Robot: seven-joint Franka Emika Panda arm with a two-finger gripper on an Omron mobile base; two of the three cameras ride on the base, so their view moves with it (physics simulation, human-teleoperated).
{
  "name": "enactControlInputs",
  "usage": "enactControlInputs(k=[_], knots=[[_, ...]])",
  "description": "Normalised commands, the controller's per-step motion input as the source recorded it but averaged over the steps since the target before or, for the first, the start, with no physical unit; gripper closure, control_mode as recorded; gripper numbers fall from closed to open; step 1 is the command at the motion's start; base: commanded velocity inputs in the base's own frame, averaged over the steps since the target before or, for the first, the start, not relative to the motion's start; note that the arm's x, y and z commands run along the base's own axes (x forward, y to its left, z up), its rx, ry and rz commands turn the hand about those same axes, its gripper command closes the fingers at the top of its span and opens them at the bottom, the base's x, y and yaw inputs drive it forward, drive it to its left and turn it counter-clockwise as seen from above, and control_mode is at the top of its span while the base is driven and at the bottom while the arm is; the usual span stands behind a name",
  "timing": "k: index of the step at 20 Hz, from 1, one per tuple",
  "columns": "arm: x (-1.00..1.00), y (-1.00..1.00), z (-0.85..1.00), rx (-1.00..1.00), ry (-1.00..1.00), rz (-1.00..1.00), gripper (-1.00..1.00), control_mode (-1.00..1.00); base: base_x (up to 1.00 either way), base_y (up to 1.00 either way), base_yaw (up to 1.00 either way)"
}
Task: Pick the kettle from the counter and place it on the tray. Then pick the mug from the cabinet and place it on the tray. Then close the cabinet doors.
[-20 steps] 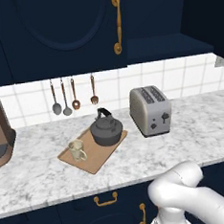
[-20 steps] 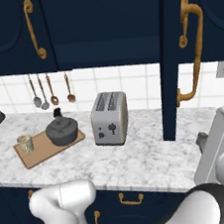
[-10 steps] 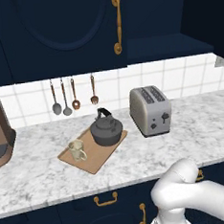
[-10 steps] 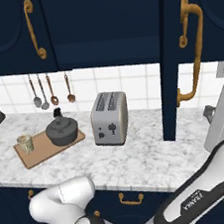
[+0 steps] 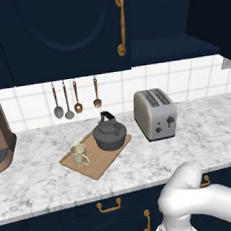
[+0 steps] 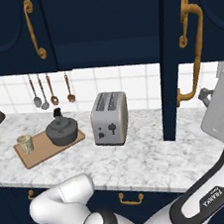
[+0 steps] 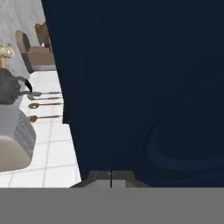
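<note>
Open cabinet door (image 6: 166, 57) juts over counter (image 6: 154, 153), blocks passage.

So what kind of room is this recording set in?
A rendered home kitchen, it seems: a marbled counter carrying a toaster and a kettle, utensils hung on a white tiled wall, and navy cabinet doors with brass handles above.

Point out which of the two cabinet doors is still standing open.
The right-hand cabinet door, the one swung out edge-on over the counter right of the toaster. The left door sits flush against the cabinet.
</note>
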Motion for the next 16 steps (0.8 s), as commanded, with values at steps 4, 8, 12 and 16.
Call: enactControlInputs(k=[4,8,12,16], knots=[[-0.07,1.0,0.35,-0.07,-0.13,0.0,1.0,-1.0,0.0,0.0,0.0],[-0.12,1.0,0.24,-0.12,-0.17,0.0,1.0,-1.0,0.0,0.0,0.0],[-0.22,1.0,0.11,-0.17,-0.16,0.01,1.0,-1.0,0.0,0.0,0.0],[-0.09,1.0,0.0,-0.14,-0.12,0.02,1.0,-1.0,0.0,0.0,0.0]])
